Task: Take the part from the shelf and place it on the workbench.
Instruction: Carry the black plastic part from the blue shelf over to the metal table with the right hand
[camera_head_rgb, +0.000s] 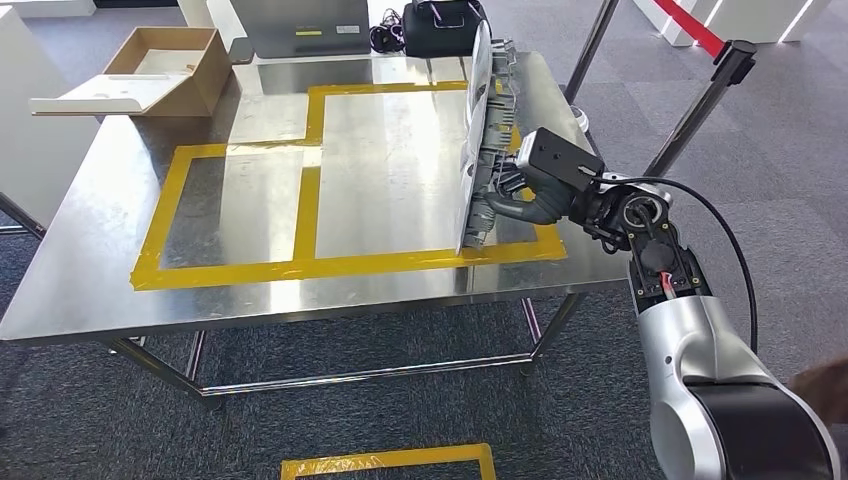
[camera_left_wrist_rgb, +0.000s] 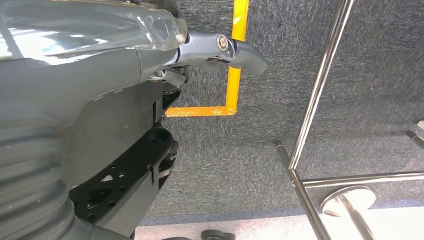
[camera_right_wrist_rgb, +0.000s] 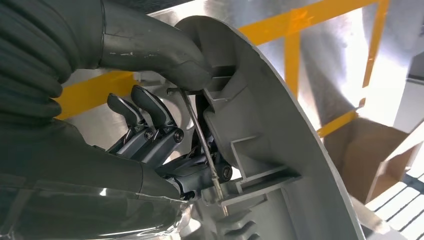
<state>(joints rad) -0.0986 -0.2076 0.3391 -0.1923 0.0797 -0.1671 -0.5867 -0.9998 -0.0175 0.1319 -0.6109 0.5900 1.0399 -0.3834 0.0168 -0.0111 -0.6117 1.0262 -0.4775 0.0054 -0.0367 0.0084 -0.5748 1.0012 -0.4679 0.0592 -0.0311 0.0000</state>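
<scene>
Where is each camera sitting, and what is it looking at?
Head view: high on the robot, looking down at the steel workbench; its right arm shows, the right robot hand holding the grey part on edge.
Left wrist view: behind the left robot hand, looking down at grey carpet and yellow floor tape.
Right wrist view: behind the right robot hand, looking at the part's ribbed back.
Shared: head and right wrist views both show part, yellow-taped workbench and cardboard box.

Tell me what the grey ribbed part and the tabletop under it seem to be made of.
The grey ribbed panel-shaped part, held on edge by the right hand, looks like moulded plastic or cast metal: matt, with thin ribs; hard to tell which. The shiny silver tabletop looks like brushed stainless steel: it mirrors light.
</scene>
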